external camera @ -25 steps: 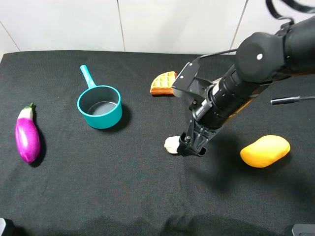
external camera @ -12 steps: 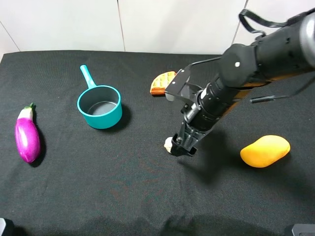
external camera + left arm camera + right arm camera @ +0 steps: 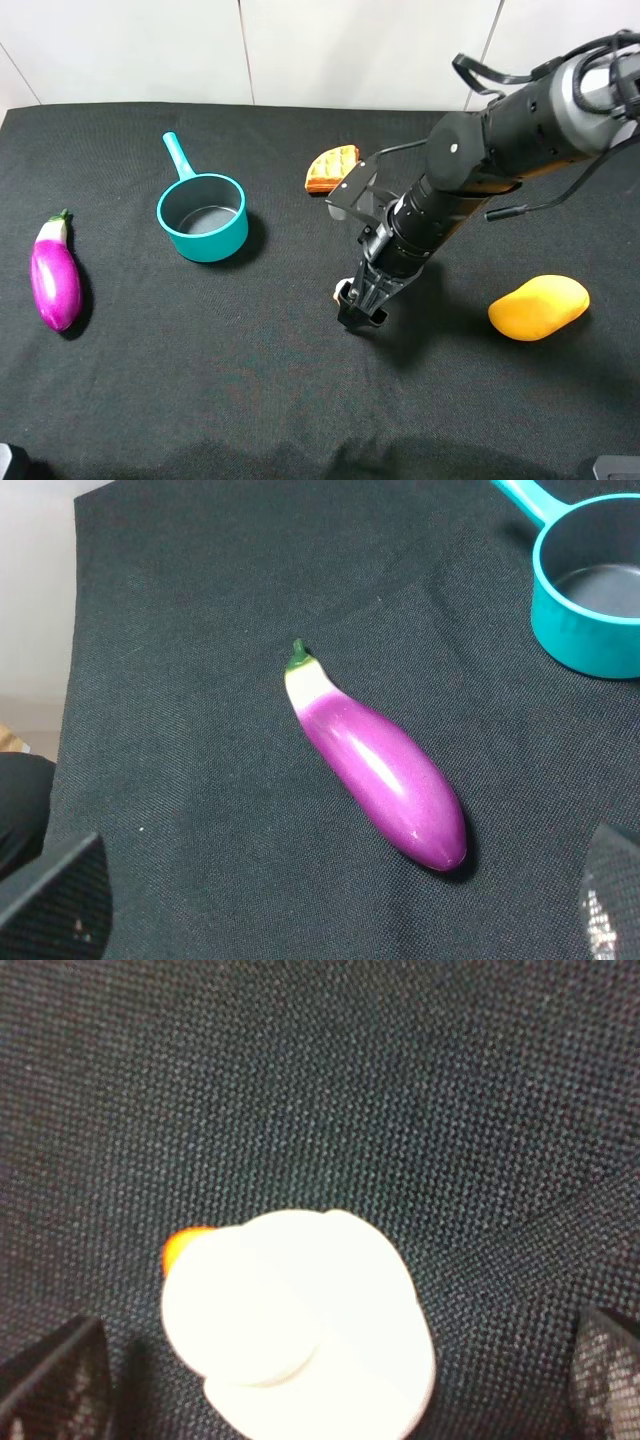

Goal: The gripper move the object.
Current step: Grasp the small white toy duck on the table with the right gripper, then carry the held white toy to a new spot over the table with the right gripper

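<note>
the right gripper [image 3: 360,306] is hanging low over the black cloth [image 3: 250,400], fingers spread wide. the duck [image 3: 300,1325] is sitting on the cloth right between them, and nothing is gripped yet. from the high camera only a sliver of it is peeking out beside the fingertips. by my read the approach is looking done, with closing, lifting and carrying all left. the mango [image 3: 538,307] is lying well apart to one side of the gripper, the waffle piece [image 3: 332,168] beyond it, and the teal pot [image 3: 202,217] and eggplant [image 3: 56,272] far off. nothing is blocking. the left gripper [image 3: 330,895] is hovering empty off to the side, facing the eggplant, fingers wide apart.
</note>
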You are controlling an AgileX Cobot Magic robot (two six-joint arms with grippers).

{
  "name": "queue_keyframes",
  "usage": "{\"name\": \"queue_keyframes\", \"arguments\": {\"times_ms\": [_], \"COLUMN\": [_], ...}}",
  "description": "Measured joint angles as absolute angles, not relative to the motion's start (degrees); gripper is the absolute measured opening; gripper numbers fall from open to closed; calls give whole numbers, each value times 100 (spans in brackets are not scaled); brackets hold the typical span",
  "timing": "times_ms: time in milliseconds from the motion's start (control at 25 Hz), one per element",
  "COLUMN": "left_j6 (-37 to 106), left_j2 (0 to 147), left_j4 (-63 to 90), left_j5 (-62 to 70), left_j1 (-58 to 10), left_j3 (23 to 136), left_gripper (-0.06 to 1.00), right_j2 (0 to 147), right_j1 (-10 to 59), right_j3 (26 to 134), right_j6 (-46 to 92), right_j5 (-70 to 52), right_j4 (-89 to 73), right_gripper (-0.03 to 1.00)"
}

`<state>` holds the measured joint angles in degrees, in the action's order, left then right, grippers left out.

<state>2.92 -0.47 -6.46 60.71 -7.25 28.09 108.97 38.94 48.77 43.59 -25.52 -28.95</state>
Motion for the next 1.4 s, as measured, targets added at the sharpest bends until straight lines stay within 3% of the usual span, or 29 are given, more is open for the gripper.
{"name": "queue_keyframes", "arguments": {"times_ms": [400, 720, 1400], "left_j6": [292, 292, 292], "left_j2": [-47, -47, -47], "left_j4": [-651, -651, -651], "left_j5": [6071, 6071, 6071], "left_j1": [-725, -725, -725], "left_j3": [2809, 2809, 2809], "left_gripper": [99, 99, 99], "right_j2": [10978, 10978, 10978], "right_j1": [3894, 3894, 3894], "right_j3": [4877, 4877, 4877], "right_j6": [4391, 4391, 4391], "right_j5": [-2470, -2464, -2475], "right_j4": [-2966, -2972, -2979], "right_gripper": [69, 35, 34]}}
